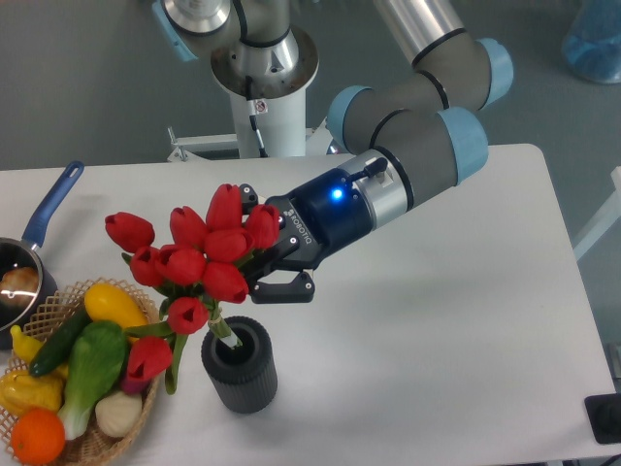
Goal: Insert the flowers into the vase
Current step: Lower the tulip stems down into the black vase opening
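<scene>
Ten tulips; one vase; one basket; one saucepan

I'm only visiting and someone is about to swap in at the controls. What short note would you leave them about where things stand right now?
Claw: behind the tulips, apparently shut on the bunch; the blooms hide the fingertips, so the grip can't be confirmed.
Tulips: leaning left over the vase, stem ends just inside its mouth. One bloom droops toward the basket.
Vase: upright near the table's front edge, beside the basket.
Done: stems picked up and started into the vase.
Left: lower the bunch further, straighten it, open the claw and pull away without tipping the vase.
</scene>
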Action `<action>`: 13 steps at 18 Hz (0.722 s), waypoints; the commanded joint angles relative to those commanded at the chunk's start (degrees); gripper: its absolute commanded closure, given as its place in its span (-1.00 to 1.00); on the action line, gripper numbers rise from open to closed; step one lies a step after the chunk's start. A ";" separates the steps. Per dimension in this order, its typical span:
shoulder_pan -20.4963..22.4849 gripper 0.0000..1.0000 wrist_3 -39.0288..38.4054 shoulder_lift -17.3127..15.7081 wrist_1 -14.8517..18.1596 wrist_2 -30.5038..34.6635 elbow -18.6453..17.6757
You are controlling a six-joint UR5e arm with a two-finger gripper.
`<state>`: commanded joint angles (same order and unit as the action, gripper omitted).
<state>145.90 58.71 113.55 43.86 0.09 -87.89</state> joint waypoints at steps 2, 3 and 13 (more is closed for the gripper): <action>0.09 1.00 0.53 0.09 0.00 0.09 -0.27; 0.09 1.00 0.53 0.17 0.00 0.09 -0.44; -0.26 1.00 5.62 1.76 -0.09 1.58 -7.12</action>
<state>145.63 64.33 115.31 43.77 1.67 -95.00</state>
